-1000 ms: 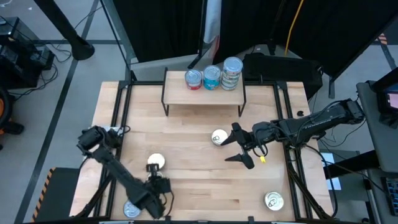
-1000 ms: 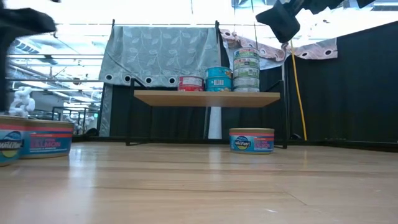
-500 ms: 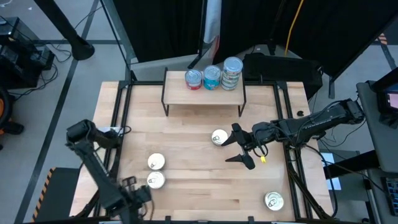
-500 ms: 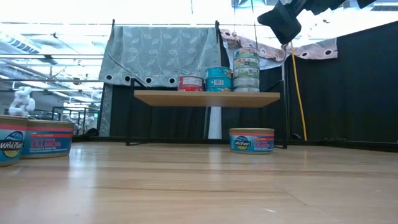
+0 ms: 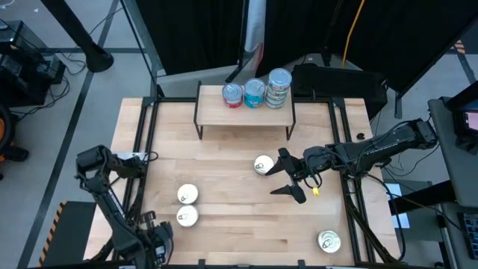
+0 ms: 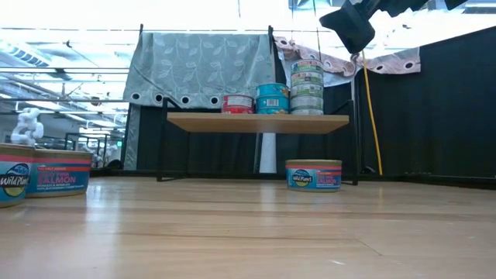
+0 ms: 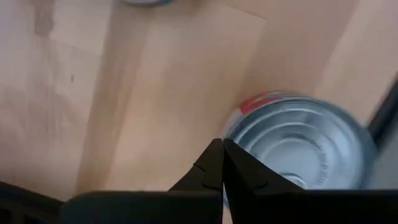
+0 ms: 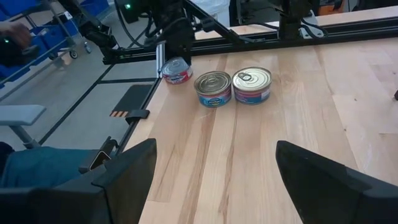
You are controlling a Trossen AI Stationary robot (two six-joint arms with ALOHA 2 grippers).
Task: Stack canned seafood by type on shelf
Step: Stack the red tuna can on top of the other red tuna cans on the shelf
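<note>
The shelf (image 5: pixel 245 110) at the far middle carries three stacks of tins (image 5: pixel 255 93), also seen in the low view (image 6: pixel 273 98). Loose tins lie flat on the table: two blue-labelled ones at the near left (image 5: pixel 187 194) (image 5: pixel 186 217), one at the middle (image 5: pixel 264 165) and one at the near right (image 5: pixel 328 240). A red-sided tin (image 7: pixel 298 146) sits at the near left corner. My left gripper (image 7: pixel 222 163) is shut, pointing down beside that tin's rim (image 8: pixel 177 70). My right gripper (image 5: pixel 293 179) hangs open above the table, right of the middle tin. My left gripper stands with its shut fingertips (image 7: pixel 214 163) right at the rim of the red-sided tin (image 7: pixel 249 124), pointing down from above. Whether they touch the tin I cannot tell. The tin lies flat on the table.
Black frame rails (image 5: pixel 148 142) run along the table's left and right edges. Bare wood lies between the shelf and the near tins (image 5: pixel 224 157). A person's hand (image 8: pixel 15 34) shows off the table in the room beyond.
My left gripper has swung from over the near-left pair of tins toward the table's near left corner, rolling about its own axis and staying shut. The nearer tin of the pair, covered before, now shows. My right gripper has kept still.
</note>
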